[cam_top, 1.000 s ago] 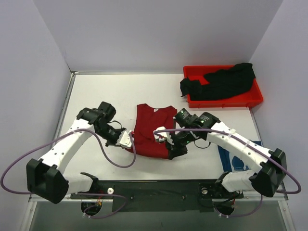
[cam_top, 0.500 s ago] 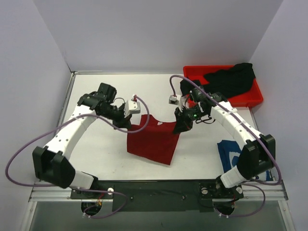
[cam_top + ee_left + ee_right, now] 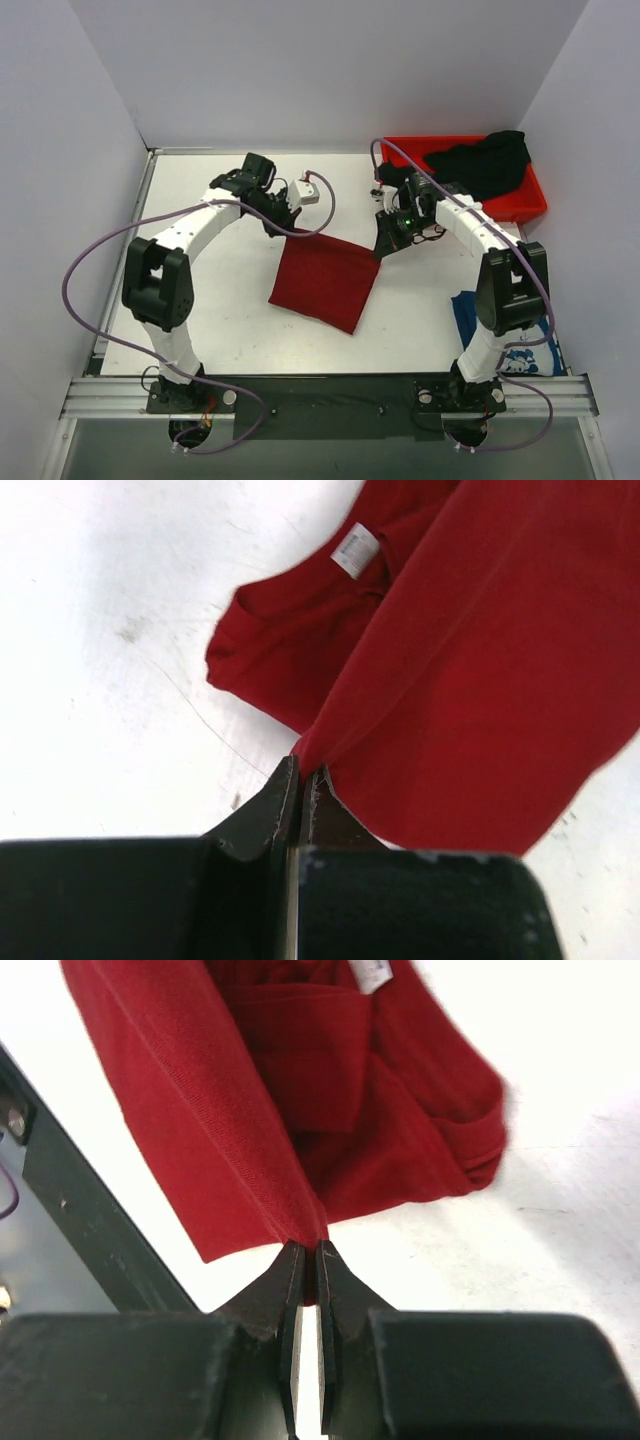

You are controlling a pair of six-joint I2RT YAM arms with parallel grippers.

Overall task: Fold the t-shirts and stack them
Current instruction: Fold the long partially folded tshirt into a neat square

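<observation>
Dark red t-shirt (image 3: 325, 280): doubled over at the centre of the table (image 3: 200, 300), its far edge held by both grippers.
Left gripper (image 3: 300, 770): jaws pressed together on the shirt's 11 o'clock corner.
Right gripper (image 3: 308, 1248): jaws pinching the shirt's 2 o'clock corner.
Neck label (image 3: 355, 550): white, on the lower layer, showing past the held fold.
Black t-shirt (image 3: 480, 165): bunched in the red tray (image 3: 470, 213), at 2 o'clock on the table.
Blue t-shirt (image 3: 465, 320): at 4 o'clock, partly hidden by the right arm.

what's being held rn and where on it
Both hold the plain dark red cloth t-shirt: left gripper pinches its far left corner, right gripper its far right corner.
</observation>
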